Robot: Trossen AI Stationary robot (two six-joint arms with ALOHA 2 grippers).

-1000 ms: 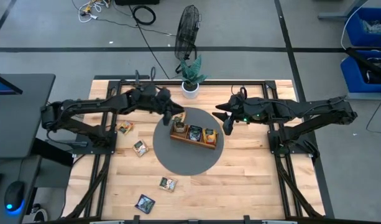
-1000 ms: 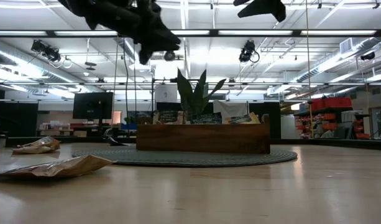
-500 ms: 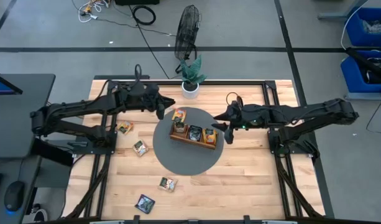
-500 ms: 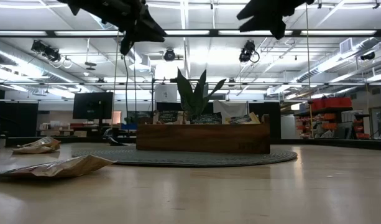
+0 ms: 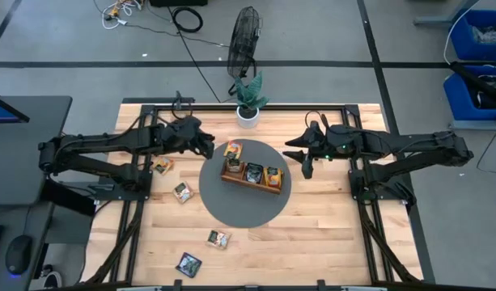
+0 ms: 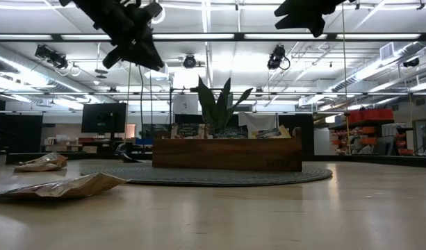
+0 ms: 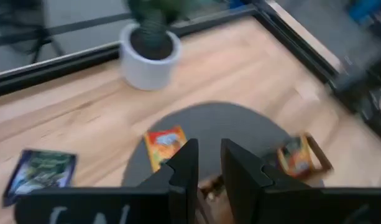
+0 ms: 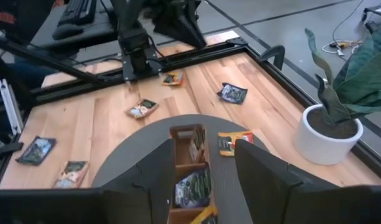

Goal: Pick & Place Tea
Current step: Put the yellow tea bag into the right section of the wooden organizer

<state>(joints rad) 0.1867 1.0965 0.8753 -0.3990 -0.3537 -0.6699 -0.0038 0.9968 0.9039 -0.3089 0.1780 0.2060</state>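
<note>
The brown wooden tray [image 5: 253, 173] stands on a round grey mat [image 5: 246, 206] with sachets upright in its compartments. One orange sachet [image 5: 232, 149] lies flat on the mat beside the tray's far left end; it also shows in the left wrist view [image 7: 165, 144] and the right wrist view [image 8: 235, 142]. More sachets lie flat on the wood to the left [image 5: 161, 166] [image 5: 182, 191] and near the front [image 5: 218, 238] [image 5: 188, 263]. My left gripper [image 5: 207, 146] hovers left of the mat, open by a narrow gap [image 7: 209, 167] and empty. My right gripper [image 5: 303, 164] hovers at the mat's right rim, partly open [image 8: 206, 180] and empty.
A potted green plant [image 5: 248, 101] stands at the table's far edge, behind the mat. A dark sachet [image 7: 43, 169] lies on the wood near the left arm. Black frame rails [image 5: 142, 174] run along both sides of the table. Bare wood lies near and right of the mat.
My left gripper has drawn back from over the tray's left end toward the table's left edge, staying high above the table. The orange sachet lies on the mat where the gripper was. My right gripper has shifted slightly toward the right edge.
</note>
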